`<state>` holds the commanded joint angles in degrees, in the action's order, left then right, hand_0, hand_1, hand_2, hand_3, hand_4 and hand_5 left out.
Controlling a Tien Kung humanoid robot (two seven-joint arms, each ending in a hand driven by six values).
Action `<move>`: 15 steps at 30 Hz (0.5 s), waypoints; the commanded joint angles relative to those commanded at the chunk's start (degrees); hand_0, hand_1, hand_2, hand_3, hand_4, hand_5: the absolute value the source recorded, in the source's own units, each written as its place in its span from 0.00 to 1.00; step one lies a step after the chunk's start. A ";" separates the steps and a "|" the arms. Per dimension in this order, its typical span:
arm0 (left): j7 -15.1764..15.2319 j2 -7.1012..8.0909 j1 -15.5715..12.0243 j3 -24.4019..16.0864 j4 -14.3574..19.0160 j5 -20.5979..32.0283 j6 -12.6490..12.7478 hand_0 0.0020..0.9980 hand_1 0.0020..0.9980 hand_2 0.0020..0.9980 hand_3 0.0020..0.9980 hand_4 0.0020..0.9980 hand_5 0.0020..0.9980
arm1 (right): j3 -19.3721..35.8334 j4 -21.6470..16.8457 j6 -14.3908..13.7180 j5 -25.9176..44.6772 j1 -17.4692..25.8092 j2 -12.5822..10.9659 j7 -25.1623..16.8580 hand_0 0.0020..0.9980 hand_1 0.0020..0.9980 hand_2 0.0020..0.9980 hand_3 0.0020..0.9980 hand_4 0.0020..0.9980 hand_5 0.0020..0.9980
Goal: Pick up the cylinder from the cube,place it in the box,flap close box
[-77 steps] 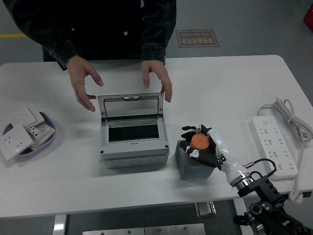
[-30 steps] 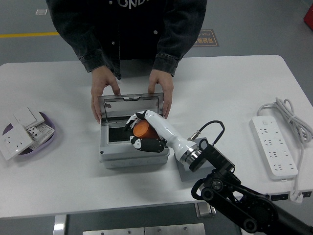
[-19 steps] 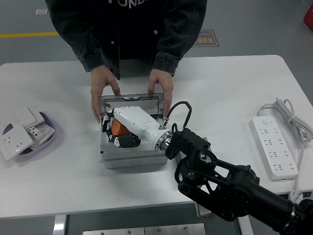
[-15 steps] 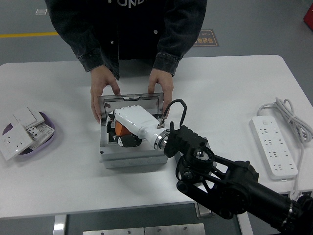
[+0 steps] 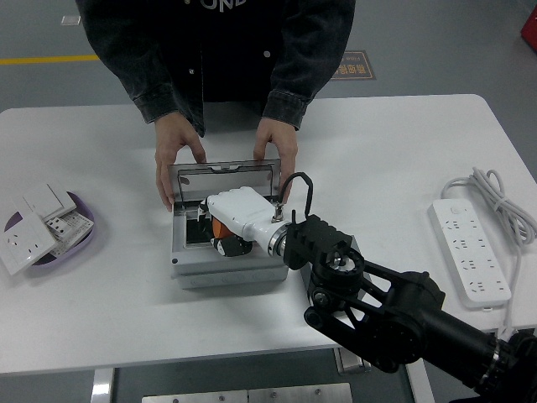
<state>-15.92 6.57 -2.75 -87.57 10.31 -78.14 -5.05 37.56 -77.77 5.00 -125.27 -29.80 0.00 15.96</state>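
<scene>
Near the desk's [image 5: 394,151] left edge sits a purple dish [image 5: 84,239] stacked with white wall switches, well apart from the work. Toward the middle, the grey box [image 5: 226,269] stands with its lid [image 5: 222,178] upright, a person's hands [image 5: 176,159] steadying it from the far side. The right robot hand [image 5: 220,233] reaches down into the box, fingers wrapped around the orange cylinder [image 5: 216,228], which is inside the opening. The cylinder looks small, stiff, light and smooth, probably slippery, so a grasp around its curved side suits it best. A power strip [image 5: 470,248] lies near the right edge.
</scene>
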 joint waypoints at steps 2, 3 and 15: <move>-0.02 -0.01 0.02 0.00 0.00 0.05 -0.02 0.64 0.67 0.60 0.67 0.73 0.32 | 0.06 0.03 -0.16 -0.16 0.02 0.00 -0.16 0.81 0.72 0.72 0.72 0.70 0.37; 0.04 -0.03 0.04 0.13 0.00 0.17 -0.04 0.64 0.67 0.60 0.67 0.73 0.32 | 0.07 0.04 -0.21 -0.21 0.04 0.00 -0.23 0.81 0.72 0.72 0.72 0.70 0.37; 1.15 -0.27 0.25 2.04 0.00 1.85 -0.31 0.64 0.67 0.60 0.67 0.73 0.32 | 0.00 -0.28 -0.86 1.99 0.40 0.00 -1.51 0.85 0.73 0.73 0.79 0.82 0.43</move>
<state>-14.77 6.31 -2.50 -85.53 10.31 -76.29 -5.36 37.56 -78.05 4.14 -123.28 -29.40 0.00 14.44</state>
